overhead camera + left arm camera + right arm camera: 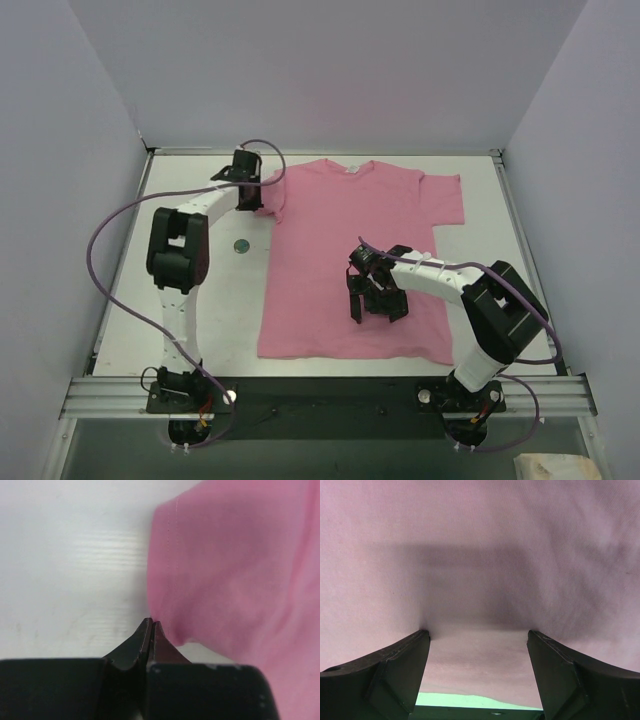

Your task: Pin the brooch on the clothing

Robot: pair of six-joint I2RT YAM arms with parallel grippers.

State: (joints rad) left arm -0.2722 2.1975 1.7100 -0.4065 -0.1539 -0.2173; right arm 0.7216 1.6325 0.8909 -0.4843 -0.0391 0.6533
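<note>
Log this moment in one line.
left gripper: shut at T-shirt sleeve hem | right gripper: open over T-shirt front | brooch: on table, left of T-shirt, not pinned

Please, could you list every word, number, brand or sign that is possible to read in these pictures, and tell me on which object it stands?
No text can be read in any view.
The neck label of the T-shirt: a white speck, too small to read.
The brooch on the table: a dark disc, no legible marking.
Both wrist views: no writing shows.
</note>
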